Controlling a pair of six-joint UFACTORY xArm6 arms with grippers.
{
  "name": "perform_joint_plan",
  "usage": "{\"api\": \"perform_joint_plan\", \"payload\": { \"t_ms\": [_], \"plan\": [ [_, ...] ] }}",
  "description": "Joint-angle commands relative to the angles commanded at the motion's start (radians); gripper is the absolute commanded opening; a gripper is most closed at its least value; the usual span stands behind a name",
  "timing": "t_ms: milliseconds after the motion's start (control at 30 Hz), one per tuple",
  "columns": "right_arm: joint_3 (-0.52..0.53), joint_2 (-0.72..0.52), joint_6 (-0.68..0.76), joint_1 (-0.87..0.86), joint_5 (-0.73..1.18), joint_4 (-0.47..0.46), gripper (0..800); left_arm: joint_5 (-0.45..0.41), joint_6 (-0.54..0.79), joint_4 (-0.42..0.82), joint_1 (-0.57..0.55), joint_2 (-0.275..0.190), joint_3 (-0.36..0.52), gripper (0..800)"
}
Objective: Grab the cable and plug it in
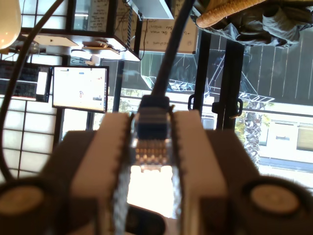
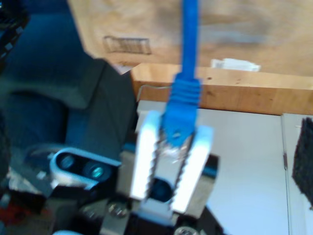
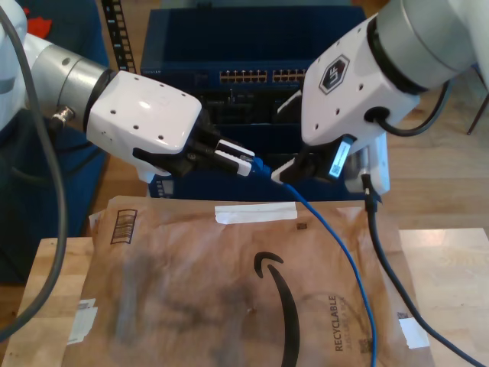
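The first gripper (image 1: 152, 147) is pinched on the clear plug (image 1: 151, 152) of the cable (image 3: 336, 245). The second gripper (image 2: 175, 139) pinches a blue boot (image 2: 182, 105). The cable trails down across the cardboard (image 3: 191, 290). Grabbing looks done. Next, the plug must be lined up squarely with a port on the switch (image 3: 260, 76).

- My first gripper (image 1: 152, 147) and my second gripper (image 2: 173, 147) each pinch a plug of the cable (image 3: 336, 245).
- In the exterior view, both arms meet above a paper mailer (image 3: 229, 298) on the table (image 3: 447, 260).
- The network switch (image 3: 252, 76) stands behind them.
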Motion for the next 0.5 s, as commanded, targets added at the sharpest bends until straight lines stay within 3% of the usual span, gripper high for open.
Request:
{"api": "perform_joint_plan", "payload": {
  "t_ms": [200, 500],
  "plan": [
    [0.0, -0.028, -0.11, 0.0, -0.029, -0.028, 798, 0.115, -0.144, -0.064, 0.031, 0.066, -0.021, 2],
    [0.017, -0.135, -0.334, 0.003, -0.061, -0.028, 798, 0.198, -0.235, -0.123, 0.072, 0.144, -0.041, 2]
  ]
}}
